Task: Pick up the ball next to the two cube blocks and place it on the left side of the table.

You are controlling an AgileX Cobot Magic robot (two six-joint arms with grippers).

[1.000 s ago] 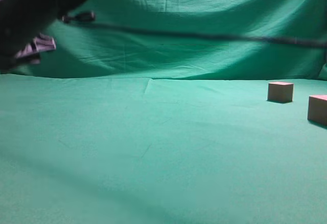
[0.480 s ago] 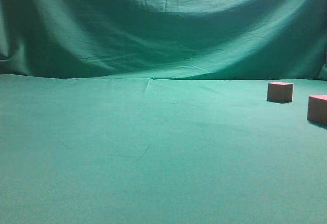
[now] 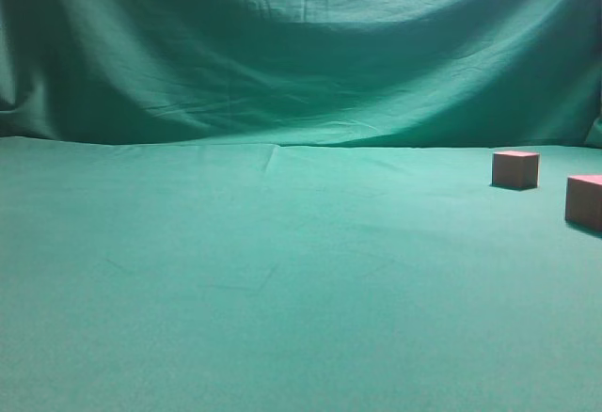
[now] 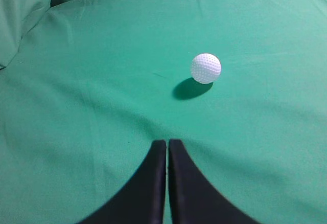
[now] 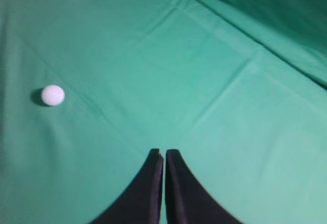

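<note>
The white dimpled ball [image 4: 206, 68] lies on the green cloth table [image 4: 102, 106] in the left wrist view, ahead and a little right of my left gripper [image 4: 167, 143], which is shut and empty. The ball also shows in the right wrist view [image 5: 52, 95], far left of my right gripper [image 5: 164, 154], which is shut and empty. The two reddish-brown cube blocks stand at the right of the exterior view, one further back [image 3: 515, 168] and one at the right edge [image 3: 584, 201]. The ball and both grippers are out of the exterior view.
A wrinkled green cloth backdrop [image 3: 301, 55] rises behind the table. Folds of cloth lie at the upper left of the left wrist view [image 4: 25, 14] and the upper right of the right wrist view [image 5: 276, 24].
A dark arm and cable that filled the upper left of the exterior view a second ago have left the view. The cube blocks have not moved.
</note>
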